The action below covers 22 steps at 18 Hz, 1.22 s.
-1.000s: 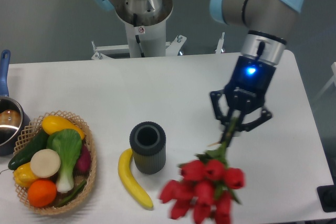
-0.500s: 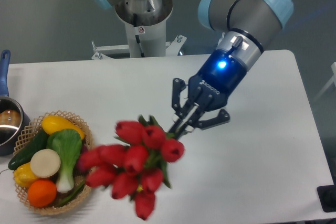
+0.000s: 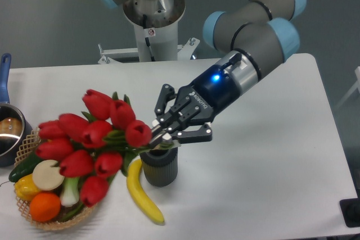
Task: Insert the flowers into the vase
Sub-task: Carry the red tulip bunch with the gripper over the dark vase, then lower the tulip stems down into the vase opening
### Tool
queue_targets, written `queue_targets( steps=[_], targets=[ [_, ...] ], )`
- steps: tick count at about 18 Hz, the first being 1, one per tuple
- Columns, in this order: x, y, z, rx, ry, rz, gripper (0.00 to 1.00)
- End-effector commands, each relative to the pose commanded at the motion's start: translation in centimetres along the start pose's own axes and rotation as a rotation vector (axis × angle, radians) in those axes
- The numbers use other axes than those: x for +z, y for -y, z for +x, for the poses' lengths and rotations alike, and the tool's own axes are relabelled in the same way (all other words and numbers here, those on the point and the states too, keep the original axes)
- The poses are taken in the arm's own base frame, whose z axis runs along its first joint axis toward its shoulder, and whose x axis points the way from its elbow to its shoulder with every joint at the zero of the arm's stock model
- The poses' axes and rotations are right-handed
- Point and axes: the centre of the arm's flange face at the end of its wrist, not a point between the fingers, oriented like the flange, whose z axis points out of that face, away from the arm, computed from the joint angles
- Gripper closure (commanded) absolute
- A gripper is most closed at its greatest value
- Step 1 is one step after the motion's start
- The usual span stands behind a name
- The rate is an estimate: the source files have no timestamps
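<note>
My gripper [image 3: 164, 137] is shut on the stems of the flowers [image 3: 90, 139], a bunch of red tulips with green leaves. The bunch lies almost sideways, buds pointing left over the basket, stem ends at the gripper. The vase [image 3: 160, 168], a short dark grey ribbed cylinder, stands upright on the table lower than the gripper and farther from the camera. Its rim is mostly hidden by the fingers and leaves. The stem ends only overlap the vase mouth in the view; they are held high, not inside it.
A wicker basket [image 3: 25, 141] of vegetables and fruit sits at the left, partly covered by the tulips. A banana [image 3: 139, 192] lies just left of the vase. A metal pot [image 3: 8, 127] with a blue handle is at the left edge. The arm base [image 3: 152, 21] stands behind.
The arm has swung left and the wrist has turned, carrying the tulips from the right side towards the vase. The buds now point left over the basket.
</note>
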Motion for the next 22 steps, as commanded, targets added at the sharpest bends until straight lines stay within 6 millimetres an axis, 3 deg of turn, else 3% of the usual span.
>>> queue_targets(
  steps=[5,9,12,22],
  targets=[
    [-0.7,-6.4,2.9,0.003,-0.02,0.143,0.82],
    [-1.9,-9.3,4.3,0.006,0.005,0.192,0.82],
    [-3.0,-9.8,4.2,-0.001,0.024,0.206,0.82],
    [-3.5,-11.9,4.6,0.017,0.044,0.229,0.82]
  ],
)
